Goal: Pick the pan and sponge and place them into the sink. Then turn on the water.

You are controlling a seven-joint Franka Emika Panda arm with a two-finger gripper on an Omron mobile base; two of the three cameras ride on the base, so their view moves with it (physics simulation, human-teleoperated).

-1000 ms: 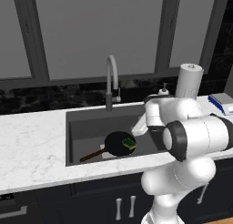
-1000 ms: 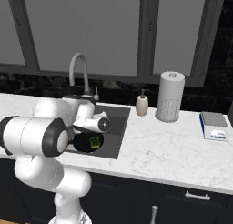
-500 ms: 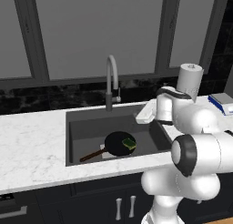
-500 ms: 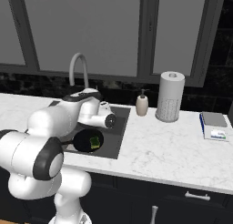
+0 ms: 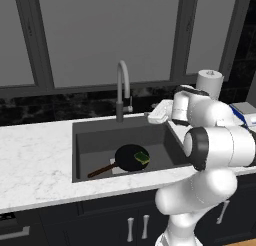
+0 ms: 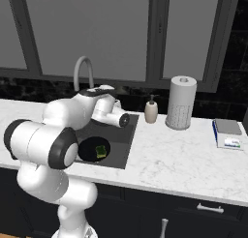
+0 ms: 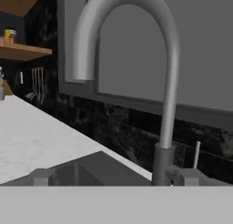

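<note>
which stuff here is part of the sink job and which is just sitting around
Job: pan and sponge, both already in the sink; faucet, not yet running.

Just lying about: soap bottle, paper towel roll, scale.

Tall grey windows [image 5: 110, 35] in dark frames rise above a black marbled backsplash [image 5: 45, 107], with a white marble countertop [image 5: 35, 160] over dark cabinets [image 5: 100, 225].
</note>
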